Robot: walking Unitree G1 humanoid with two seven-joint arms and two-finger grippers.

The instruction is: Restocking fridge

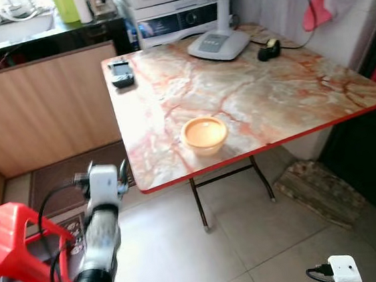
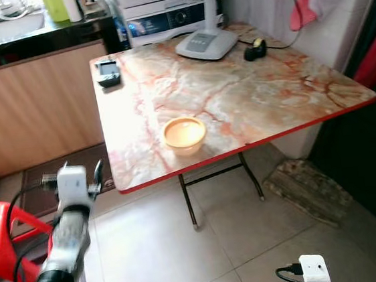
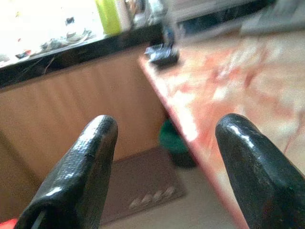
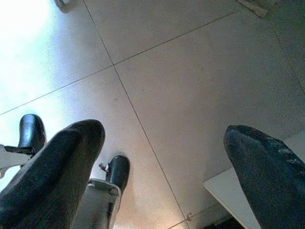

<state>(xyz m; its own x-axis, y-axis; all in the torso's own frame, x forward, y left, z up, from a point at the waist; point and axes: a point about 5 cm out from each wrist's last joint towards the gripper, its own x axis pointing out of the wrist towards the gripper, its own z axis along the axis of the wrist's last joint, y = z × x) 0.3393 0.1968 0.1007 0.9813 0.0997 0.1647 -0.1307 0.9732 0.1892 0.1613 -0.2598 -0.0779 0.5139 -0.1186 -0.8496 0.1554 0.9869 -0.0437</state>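
Orange bowl (image 1: 204, 134) sits on the marble-patterned worktop (image 1: 284, 97) near its red front edge, at the centre of the head view. Behind it, at the upper part of the frame, stand a white fan base (image 1: 219, 43), a small dark gadget (image 1: 122, 73) at the left corner and a black object (image 1: 268, 49) beside a cable. Left pincer (image 3: 167, 157) is raised at lower left, released and empty, aimed toward the worktop's corner. Right pincer (image 4: 167, 157) hangs released over the tiled floor (image 4: 190, 71). Red plastic stool (image 1: 10, 240) stands at far lower left.
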